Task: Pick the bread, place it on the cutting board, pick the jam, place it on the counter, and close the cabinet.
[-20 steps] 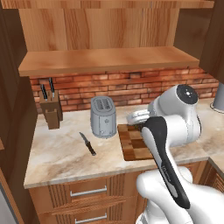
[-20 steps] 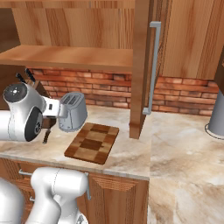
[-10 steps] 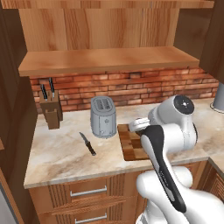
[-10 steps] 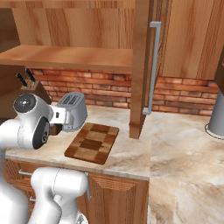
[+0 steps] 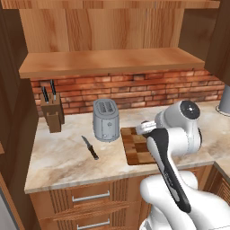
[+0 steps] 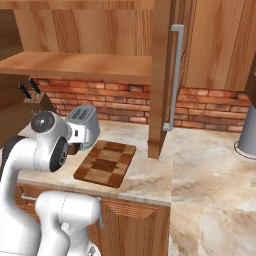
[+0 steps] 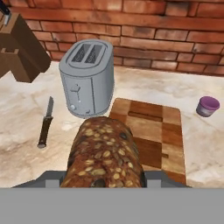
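Grey toaster (image 5: 106, 120) on beige counter (image 5: 58, 157), knife (image 5: 90, 148) lying left of it, patchwork cutting board (image 5: 136, 147) right, partly behind white arm, knife block (image 5: 52, 114) by brick wall.

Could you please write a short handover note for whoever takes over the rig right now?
Gripper: shut on the bread, held above the near end of the cutting board.
Jam: upright on the counter, beside the board and apart from it.
Cabinet: its door stands open.
Done: bread picked.
Left: set the bread on the board, then close the cabinet.
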You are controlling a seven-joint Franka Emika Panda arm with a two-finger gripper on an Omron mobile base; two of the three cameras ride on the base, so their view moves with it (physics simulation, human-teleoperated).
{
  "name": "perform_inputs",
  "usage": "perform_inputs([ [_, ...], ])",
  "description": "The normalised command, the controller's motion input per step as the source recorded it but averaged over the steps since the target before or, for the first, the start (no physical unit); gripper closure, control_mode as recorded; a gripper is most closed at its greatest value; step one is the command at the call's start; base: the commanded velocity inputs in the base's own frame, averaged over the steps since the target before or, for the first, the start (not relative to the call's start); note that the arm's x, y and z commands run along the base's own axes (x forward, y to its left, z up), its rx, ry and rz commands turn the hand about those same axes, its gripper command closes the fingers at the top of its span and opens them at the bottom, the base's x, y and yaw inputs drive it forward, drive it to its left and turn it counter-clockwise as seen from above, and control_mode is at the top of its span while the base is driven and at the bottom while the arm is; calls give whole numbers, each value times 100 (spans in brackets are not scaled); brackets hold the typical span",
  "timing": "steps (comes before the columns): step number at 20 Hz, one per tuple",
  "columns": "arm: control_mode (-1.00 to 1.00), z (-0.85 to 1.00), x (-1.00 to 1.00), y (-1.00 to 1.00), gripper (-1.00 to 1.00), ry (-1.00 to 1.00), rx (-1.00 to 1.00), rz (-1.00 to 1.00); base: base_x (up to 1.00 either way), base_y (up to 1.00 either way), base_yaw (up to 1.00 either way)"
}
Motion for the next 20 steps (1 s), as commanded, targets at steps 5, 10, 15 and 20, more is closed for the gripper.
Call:
perform_inputs([
  [5,-100,-36,24,-13,100,-6,0,0,0,0,0],
  [10,-100,-41,21,-10,100,-7,0,0,0,0,0],
  [15,-100,-40,25,-11,100,-9,0,0,0,0,0],
  [20,-100,-41,23,-11,100,-9,0,0,0,0,0],
])
